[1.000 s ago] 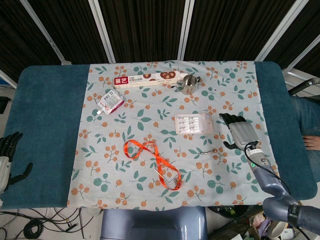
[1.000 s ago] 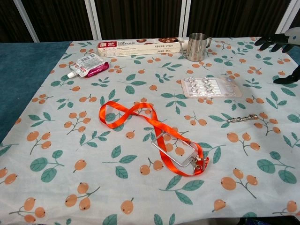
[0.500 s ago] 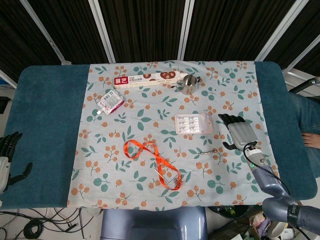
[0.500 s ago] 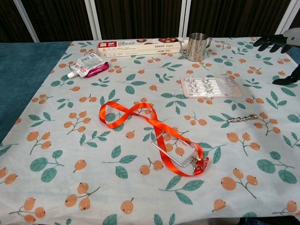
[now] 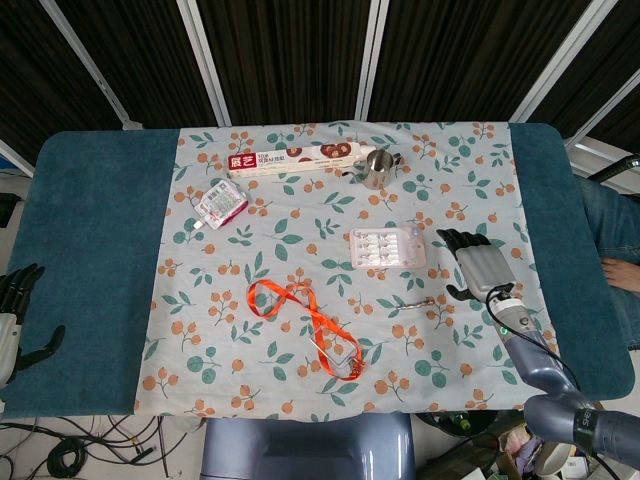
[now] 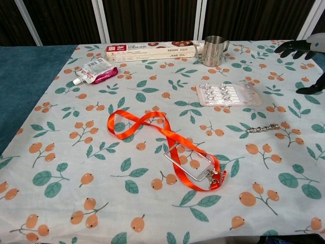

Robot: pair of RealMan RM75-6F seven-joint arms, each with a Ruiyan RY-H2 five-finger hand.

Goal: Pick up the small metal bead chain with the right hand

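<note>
The small metal bead chain (image 5: 418, 303) (image 6: 263, 128) lies stretched out on the floral cloth, right of centre. My right hand (image 5: 480, 264) (image 6: 306, 56) hovers open just right of the chain, fingers spread, palm down, holding nothing and not touching it. At the far left edge of the head view my left hand (image 5: 14, 318) hovers open over the blue table cover, away from everything.
An orange lanyard (image 5: 305, 318) with a metal clip lies mid-cloth. A blister pack of pills (image 5: 386, 247) sits just above the chain. Along the back stand a long snack box (image 5: 292, 158), a small steel pitcher (image 5: 377, 168) and a pink pouch (image 5: 221, 204).
The right hand has drifted very slightly; in the chest view its fingers sit a little lower. The chain and the left hand have not moved.
</note>
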